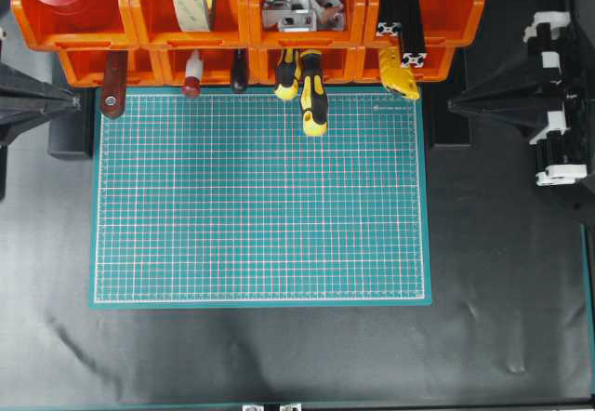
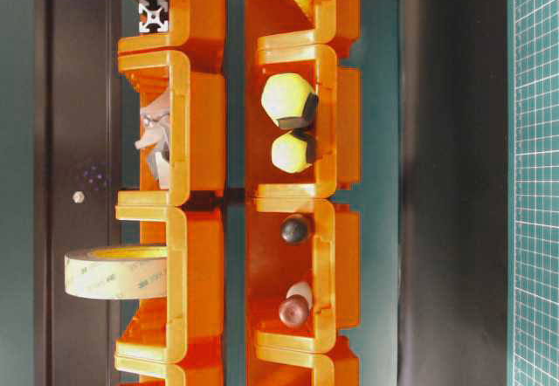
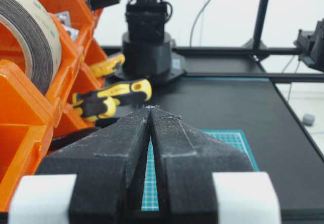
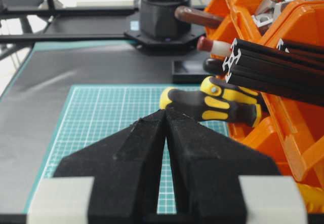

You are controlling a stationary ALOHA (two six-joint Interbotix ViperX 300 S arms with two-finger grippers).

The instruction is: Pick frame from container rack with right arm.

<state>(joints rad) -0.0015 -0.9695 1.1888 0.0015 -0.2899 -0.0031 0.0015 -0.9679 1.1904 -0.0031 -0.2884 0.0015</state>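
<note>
while the frame (image 4: 273, 74) lies untouched in the container rack (image 4: 298, 133), the right gripper (image 4: 166, 113) sits empty, fingers together, well apart.

Black tabletop (image 1: 279, 355) — bright white backdrop (image 3: 238, 11)

Glossy orange plastic on the container rack (image 1: 74, 22); matt black slotted metal with bare silver ends (two bars) on the frame (image 4: 273, 72) inside the rack; shiny silver metal brackets (image 1: 302, 6) in the rack; below the rack, matt green cutting mat (image 1: 260, 225); grainy matt black fingers (image 4: 147, 148).
</note>
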